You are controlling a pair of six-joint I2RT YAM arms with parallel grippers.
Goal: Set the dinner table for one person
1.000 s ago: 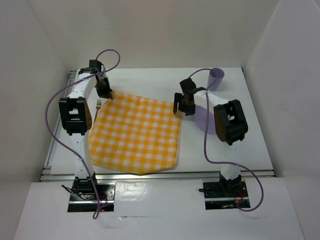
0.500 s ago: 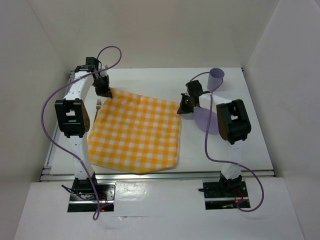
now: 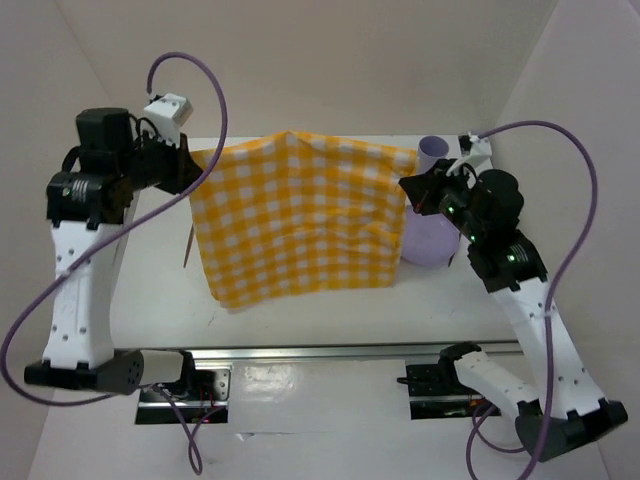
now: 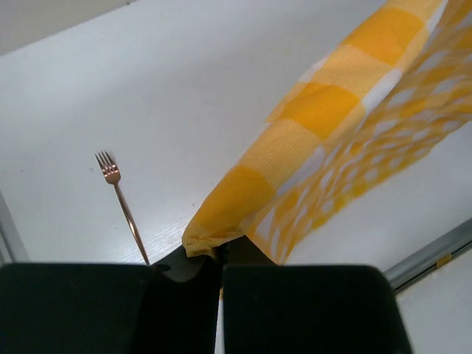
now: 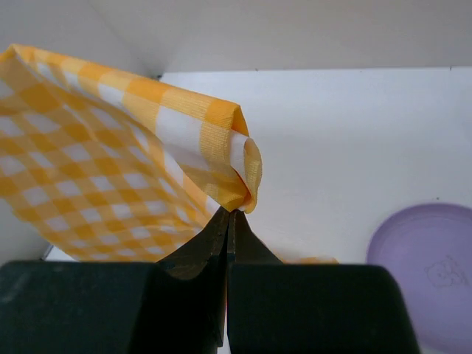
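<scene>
Left gripper (image 4: 220,254) and right gripper (image 5: 230,217) are each clamped tight on an upper corner of the checked cloth (image 3: 300,220). It hangs stretched between them, apparently ready for spreading. The dinner table (image 3: 330,318) lies below both grippers, untouched by either. A fork (image 4: 122,199) rests on it beneath the left one.

We see a yellow-and-white checked cloth (image 3: 300,220), a lilac plate (image 3: 430,245), a lilac cup (image 3: 433,152), a copper-coloured fork (image 4: 122,203) and a white bench (image 3: 300,325).

High rear overhead view of the dinner table (image 3: 330,322); two close, down-angled wrist views; checked cloth (image 3: 300,220) common to all.
</scene>
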